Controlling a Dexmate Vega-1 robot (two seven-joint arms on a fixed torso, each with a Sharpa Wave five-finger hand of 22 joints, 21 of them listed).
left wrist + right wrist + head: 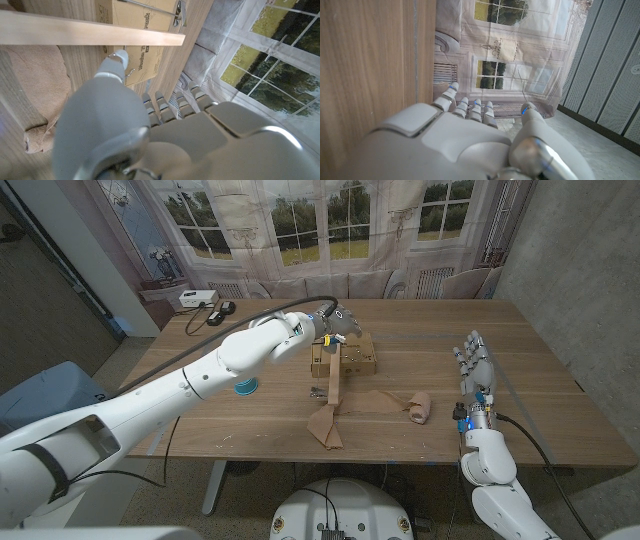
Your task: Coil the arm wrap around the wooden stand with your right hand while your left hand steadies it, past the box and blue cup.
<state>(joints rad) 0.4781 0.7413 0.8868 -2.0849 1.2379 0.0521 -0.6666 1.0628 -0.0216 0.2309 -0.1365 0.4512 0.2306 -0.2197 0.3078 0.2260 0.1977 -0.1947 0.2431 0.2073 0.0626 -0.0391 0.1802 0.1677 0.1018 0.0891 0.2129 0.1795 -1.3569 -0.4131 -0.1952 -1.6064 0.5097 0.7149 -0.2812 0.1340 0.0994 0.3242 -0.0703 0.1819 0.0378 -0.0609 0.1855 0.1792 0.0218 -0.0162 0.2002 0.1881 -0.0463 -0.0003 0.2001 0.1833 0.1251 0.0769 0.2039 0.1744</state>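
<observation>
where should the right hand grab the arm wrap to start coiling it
Probably the rolled end of the arm wrap, coming from the right, where the right hand stands open nearby. The roll lies free on the table; the other end lies spread at the wooden stand, where the left hand is.

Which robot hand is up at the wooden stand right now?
The left robot hand, reaching the wooden stand by the cardboard box; the right robot hand waits apart.

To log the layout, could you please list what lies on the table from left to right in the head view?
Blue cup → wooden stand with the box behind it → rolled end of the arm wrap → right hand.
</observation>
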